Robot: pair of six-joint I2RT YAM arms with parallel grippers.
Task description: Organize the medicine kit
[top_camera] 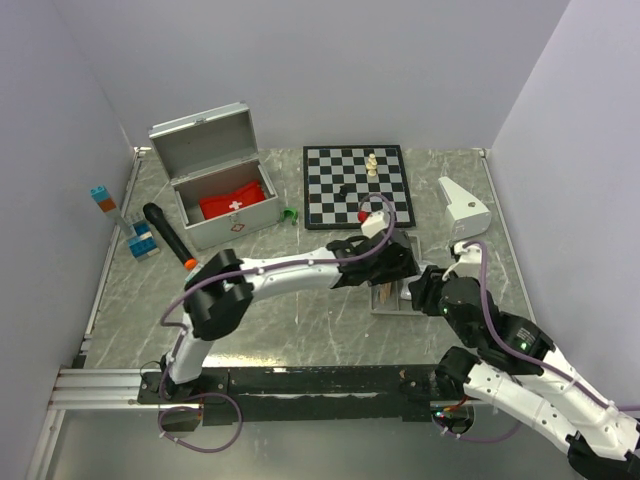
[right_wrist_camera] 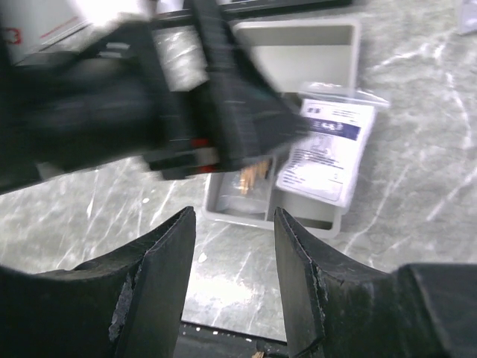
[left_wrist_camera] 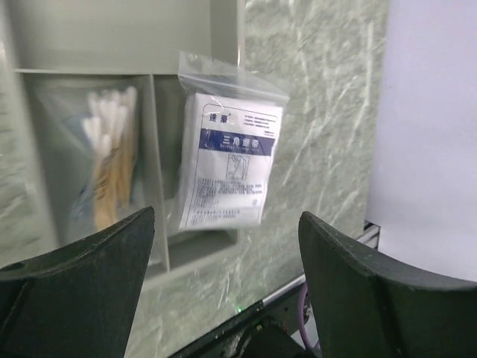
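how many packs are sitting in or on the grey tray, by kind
bag of cotton swabs: 1
white printed packet: 1
total: 2

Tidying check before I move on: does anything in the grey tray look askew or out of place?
Yes. The zip bag with the white packet lies tilted across its compartment of the grey tray, one corner hanging over the tray's wall above the table. The cotton swabs beside it sit inside theirs.
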